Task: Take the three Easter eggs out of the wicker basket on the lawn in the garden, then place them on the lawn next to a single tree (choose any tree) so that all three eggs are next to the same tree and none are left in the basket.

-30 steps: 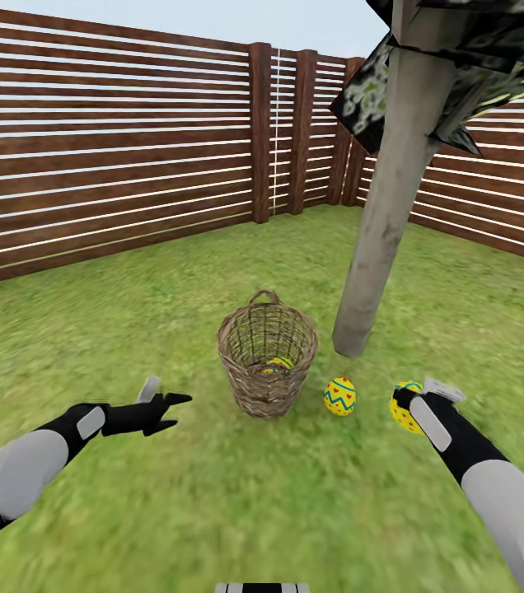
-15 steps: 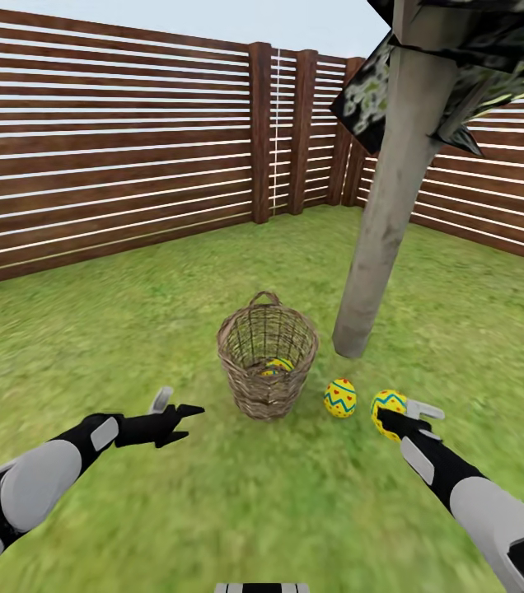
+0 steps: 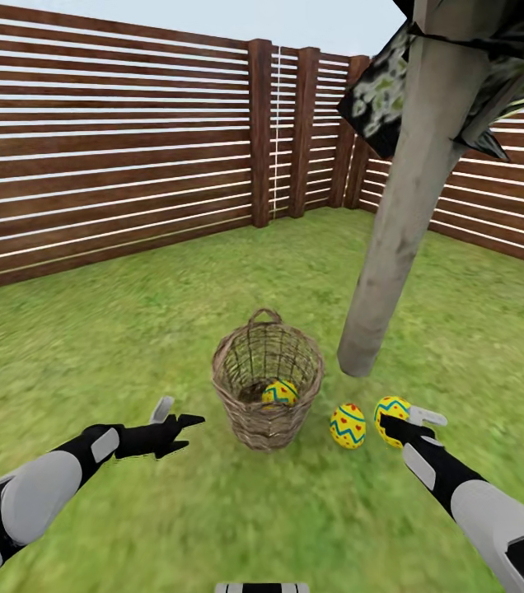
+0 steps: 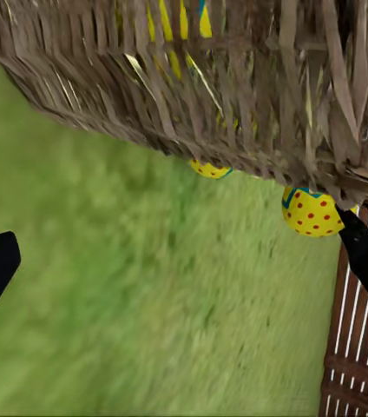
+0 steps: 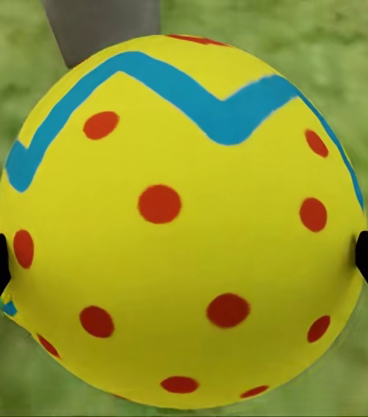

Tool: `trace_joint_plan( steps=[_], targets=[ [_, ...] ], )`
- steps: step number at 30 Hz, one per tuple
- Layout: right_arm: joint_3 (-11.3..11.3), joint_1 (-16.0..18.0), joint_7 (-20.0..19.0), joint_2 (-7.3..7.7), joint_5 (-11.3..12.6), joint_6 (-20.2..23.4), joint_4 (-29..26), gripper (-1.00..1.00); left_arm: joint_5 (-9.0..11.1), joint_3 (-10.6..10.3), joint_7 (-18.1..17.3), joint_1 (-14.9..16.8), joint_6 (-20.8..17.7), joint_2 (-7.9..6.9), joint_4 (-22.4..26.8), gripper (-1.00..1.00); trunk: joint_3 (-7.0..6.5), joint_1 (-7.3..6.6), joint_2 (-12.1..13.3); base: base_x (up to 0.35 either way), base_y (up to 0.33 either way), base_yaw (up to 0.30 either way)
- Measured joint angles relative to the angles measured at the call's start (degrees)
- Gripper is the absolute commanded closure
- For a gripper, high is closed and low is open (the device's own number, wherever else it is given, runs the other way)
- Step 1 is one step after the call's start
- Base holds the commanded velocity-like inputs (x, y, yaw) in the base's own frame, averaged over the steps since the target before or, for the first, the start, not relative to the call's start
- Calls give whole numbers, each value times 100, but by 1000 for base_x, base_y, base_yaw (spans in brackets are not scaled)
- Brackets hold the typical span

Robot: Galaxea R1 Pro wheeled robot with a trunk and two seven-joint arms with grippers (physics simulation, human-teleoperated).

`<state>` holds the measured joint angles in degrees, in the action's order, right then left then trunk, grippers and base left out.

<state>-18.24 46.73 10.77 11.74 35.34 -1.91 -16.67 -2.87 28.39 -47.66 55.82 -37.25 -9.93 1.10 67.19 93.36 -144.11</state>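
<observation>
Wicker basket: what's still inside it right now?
One yellow egg with a blue zigzag band lies at the bottom of the wicker basket. The near wall's weave covers the rest of the bottom, so more there cannot be ruled out.

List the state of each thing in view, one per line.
Basket: upright on the lawn, one egg inside.
Egg in basket: not yet taken out.
Zigzag egg: lying on the grass near the tree.
Dotted egg: held between the right gripper's fingertips, low by the grass.
Right gripper: shut on the dotted egg.
Left gripper: open, empty, beside the basket.
</observation>
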Motion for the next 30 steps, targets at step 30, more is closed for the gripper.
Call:
trace_joint_plan(
  steps=[30],
  targets=[
    [-7,0,1,-112,1,-194,155,100,6,-3,-28,-2,0,141,0,-100,554,68,-33,8,0,0]
  ],
)
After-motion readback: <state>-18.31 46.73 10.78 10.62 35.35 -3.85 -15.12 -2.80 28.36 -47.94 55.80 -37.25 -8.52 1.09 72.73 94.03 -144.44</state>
